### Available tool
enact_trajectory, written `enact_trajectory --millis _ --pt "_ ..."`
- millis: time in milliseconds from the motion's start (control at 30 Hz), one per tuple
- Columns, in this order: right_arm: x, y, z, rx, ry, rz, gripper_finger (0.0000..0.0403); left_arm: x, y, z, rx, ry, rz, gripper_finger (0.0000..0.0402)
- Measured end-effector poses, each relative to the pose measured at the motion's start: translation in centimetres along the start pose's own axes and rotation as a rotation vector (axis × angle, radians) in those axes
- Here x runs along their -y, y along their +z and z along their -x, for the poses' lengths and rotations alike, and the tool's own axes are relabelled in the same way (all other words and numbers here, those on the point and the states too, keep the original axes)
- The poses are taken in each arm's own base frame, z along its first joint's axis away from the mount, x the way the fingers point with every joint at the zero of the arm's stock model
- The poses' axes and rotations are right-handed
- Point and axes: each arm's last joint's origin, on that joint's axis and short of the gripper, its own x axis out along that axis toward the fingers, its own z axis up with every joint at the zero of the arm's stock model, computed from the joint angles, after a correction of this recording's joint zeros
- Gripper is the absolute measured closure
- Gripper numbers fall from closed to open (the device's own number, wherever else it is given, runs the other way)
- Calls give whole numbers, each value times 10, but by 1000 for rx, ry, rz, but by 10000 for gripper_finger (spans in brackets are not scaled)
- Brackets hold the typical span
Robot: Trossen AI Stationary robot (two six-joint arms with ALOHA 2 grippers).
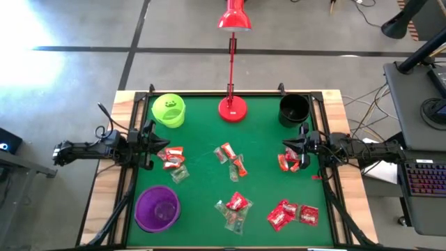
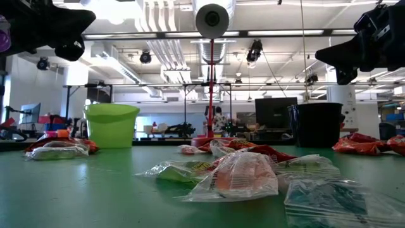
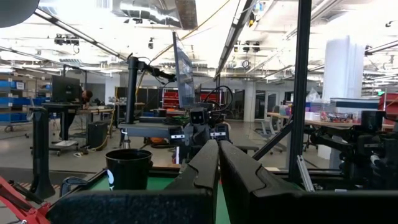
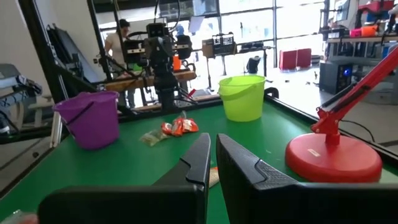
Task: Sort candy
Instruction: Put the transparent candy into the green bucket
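Note:
Candy in shiny red, orange and clear wrappers lies flat on the green table [image 1: 202, 181] in loose heaps: left [image 1: 172, 159], middle [image 1: 230, 157], near middle [image 1: 234, 208], near right [image 1: 291, 213] and right [image 1: 289, 162]. My left gripper [image 1: 158, 142] hovers shut at the table's left edge, level, beside the left heap; its fingers [image 3: 217, 152] hold nothing. My right gripper [image 1: 286, 146] hovers shut at the right edge above the right heap, its fingers [image 4: 212, 143] likewise with nothing between them. Neither gripper touches any candy.
A lime-green cup [image 1: 168, 110] stands far left, a black cup [image 1: 293, 109] far right and a purple cup [image 1: 157, 208] near left. A red desk lamp's base [image 1: 232, 108] sits at the far middle, its arm reaching back. Bare green table lies between the heaps.

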Motion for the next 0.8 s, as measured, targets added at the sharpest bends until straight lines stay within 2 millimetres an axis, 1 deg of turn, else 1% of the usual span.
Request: enact_trajectory --millis 167,333,500,800 --pt "0 0 0 0 0 44 380 0 0 0 -1 1 0 402" --pt "0 0 0 0 0 46 380 0 0 0 0 1 0 402" --pt "0 0 0 0 -2 111 380 0 0 0 0 1 0 402" --pt "0 0 0 3 -1 90 380 0 0 0 0 1 0 402"
